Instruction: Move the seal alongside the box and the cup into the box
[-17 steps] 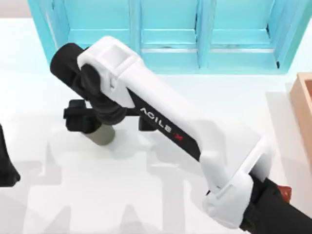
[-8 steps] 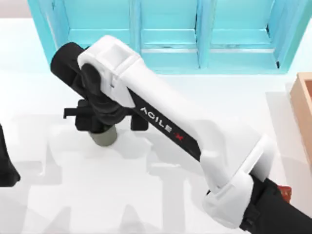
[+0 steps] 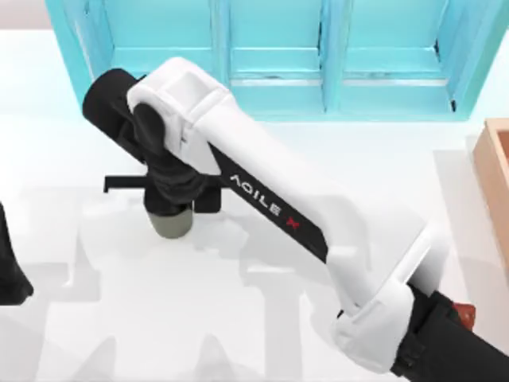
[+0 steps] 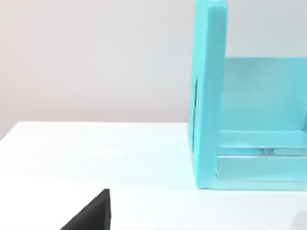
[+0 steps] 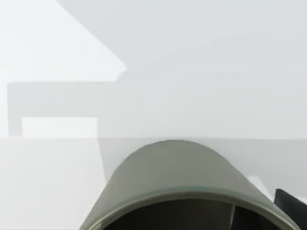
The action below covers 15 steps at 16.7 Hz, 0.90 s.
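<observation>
The cup [image 3: 172, 222], dark olive-grey, round and without a handle, is seen standing upright on the white worktop [image 3: 238, 334] at its left half, partly hidden from above by the right arm's wrist. Its rim and dark inside are seen close up in the right wrist view [image 5: 177, 182]. The seal [image 3: 464, 313], reddish-brown and glossy, lies near the right front, largely covered. The box [image 3: 493, 171], light tan with thick walls, is cut off by the right edge, well apart from the cup.

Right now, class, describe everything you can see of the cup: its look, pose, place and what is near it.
The cup is small, round and dark olive-grey, with a smooth, matte-looking wall and a dark inside. It stands upright on the white table, left of centre in the top view, in front of the turquoise cabinet. The right arm's tool sits directly above it, covering its upper part, with a dark finger beside the rim.
</observation>
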{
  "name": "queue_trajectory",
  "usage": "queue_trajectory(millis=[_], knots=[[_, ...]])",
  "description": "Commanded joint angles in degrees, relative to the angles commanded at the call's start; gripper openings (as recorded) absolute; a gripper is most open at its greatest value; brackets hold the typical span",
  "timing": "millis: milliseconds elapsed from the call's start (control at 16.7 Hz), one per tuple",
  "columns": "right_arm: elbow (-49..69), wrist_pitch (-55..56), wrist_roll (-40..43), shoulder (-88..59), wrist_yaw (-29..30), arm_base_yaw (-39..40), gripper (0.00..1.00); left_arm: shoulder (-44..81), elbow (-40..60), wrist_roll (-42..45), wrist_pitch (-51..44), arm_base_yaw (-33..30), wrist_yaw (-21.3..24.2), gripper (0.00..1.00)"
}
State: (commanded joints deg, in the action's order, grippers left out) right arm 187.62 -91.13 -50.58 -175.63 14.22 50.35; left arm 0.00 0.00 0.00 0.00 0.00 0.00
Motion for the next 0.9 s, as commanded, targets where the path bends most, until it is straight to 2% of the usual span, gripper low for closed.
queue_trajectory(millis=[540, 720, 900], knots=[[-0.78, 0.35, 0.07, 0.88, -0.05, 0.14, 0.00, 0.00, 0.00, 0.00, 0.00, 0.00, 0.00, 1.00], [-6.22, 2.70, 0.96, 5.71, -0.14, -0.59, 0.00, 0.00, 0.00, 0.00, 0.00, 0.00, 0.00, 1.00], [-16.97, 6.45, 2.32, 13.57, -0.40, -1.85, 0.00, 0.00, 0.00, 0.00, 0.00, 0.00, 0.00, 1.00]])
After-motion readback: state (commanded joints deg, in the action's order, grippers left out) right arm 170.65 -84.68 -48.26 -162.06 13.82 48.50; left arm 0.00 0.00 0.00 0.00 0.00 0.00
